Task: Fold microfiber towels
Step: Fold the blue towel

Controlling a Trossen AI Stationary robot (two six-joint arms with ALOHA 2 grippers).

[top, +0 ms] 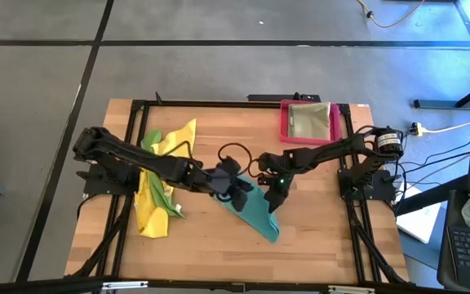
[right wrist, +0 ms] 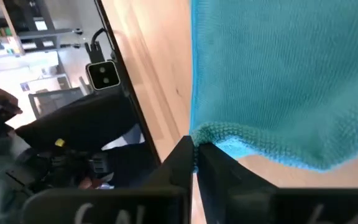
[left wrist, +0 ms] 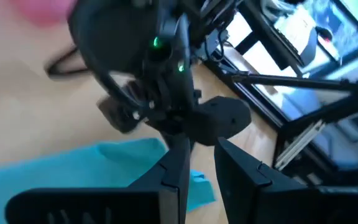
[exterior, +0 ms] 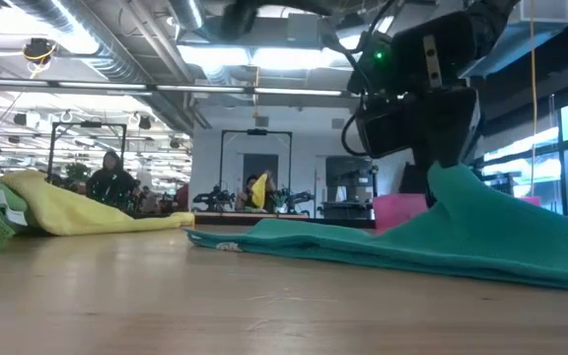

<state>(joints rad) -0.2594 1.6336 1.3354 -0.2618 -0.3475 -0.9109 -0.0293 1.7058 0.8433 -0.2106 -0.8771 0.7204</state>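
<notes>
A teal microfiber towel [top: 253, 211] lies near the table's middle, one side raised. My right gripper [right wrist: 196, 149] is shut on its edge; the low view shows that gripper [exterior: 440, 163] at the top of the raised cloth. My left gripper [left wrist: 202, 155] hovers just left of it [top: 233, 189], open, with the teal towel below its fingers. Yellow towels and a green one [top: 160, 175] lie heaped at the left. An olive towel [top: 310, 121] rests in the pink tray [top: 284, 122]. My right gripper pinches the teal towel's hemmed edge [right wrist: 215, 134] between its two fingertips, slanting down from the table's right side. The cloth rises to a peak at the fingers [exterior: 444, 182]. From there it slopes down, and the rest lies flat on the table [exterior: 314, 242].
The pink tray stands at the far right corner. The heap of yellow and green towels [exterior: 57, 212] takes up the left side. Black frame rails [top: 349, 204] run along the table's sides. Bare wood [top: 210, 245] lies near the front edge.
</notes>
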